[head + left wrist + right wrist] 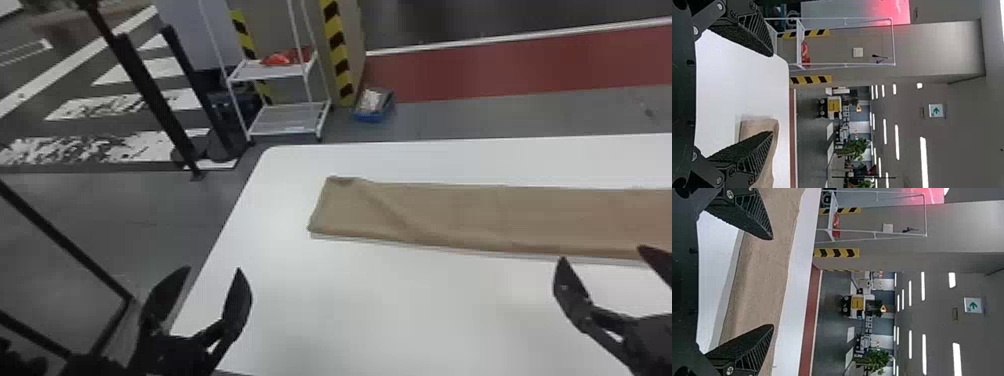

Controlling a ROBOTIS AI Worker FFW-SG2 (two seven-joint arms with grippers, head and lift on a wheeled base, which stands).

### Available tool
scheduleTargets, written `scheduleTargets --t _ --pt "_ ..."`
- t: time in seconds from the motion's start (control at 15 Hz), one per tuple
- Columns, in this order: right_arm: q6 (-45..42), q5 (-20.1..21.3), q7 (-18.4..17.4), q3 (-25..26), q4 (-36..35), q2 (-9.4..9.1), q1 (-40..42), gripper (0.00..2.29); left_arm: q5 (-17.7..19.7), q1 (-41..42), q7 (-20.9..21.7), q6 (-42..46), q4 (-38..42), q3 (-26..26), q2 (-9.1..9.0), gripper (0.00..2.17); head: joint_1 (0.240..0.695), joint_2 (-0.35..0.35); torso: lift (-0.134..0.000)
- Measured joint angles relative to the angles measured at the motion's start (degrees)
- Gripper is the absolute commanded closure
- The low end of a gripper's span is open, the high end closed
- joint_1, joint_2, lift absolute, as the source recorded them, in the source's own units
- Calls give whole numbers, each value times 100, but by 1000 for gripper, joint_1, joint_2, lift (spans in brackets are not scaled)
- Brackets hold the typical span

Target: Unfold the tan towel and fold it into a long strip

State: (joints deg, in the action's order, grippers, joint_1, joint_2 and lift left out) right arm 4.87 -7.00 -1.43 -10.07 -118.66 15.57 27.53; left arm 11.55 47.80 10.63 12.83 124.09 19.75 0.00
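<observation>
In the head view my left gripper point(214, 272) stands open over the table's left edge, to the front left of the tan towel point(450, 215). My right gripper point(602, 252), also open, is just in front of the towel's near edge, farther right. The towel lies as a long strip across the table, its left end flat with a diagonal crease. The left wrist view has the left gripper point(772, 94) with nothing between its fingers and the towel point(760, 127) beyond. In the right wrist view the right gripper point(773, 282) is apart from the towel point(762, 274) behind it.
The white table point(380, 305) has a rounded far left corner. Behind it on the floor stand a white rack point(280, 72) and a blue bin point(372, 107). Black posts point(150, 95) rise at the far left.
</observation>
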Motion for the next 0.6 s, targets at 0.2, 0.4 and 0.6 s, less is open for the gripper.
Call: scheduleTargets --t 0.2,0.4,0.6 --pt "160 -183 3 118 -52 94 -2 90 5 30 7 -51 9 12 0 201 695 282 -123" --pt "321 -222 15 136 -84 93 -40 90 18 -17 45 -86 -13 63 0 198 695 282 -123" --pt "371 -231 62 169 -98 31 -55 90 44 -84 77 -114 -51 138 0 198 695 290 -123"
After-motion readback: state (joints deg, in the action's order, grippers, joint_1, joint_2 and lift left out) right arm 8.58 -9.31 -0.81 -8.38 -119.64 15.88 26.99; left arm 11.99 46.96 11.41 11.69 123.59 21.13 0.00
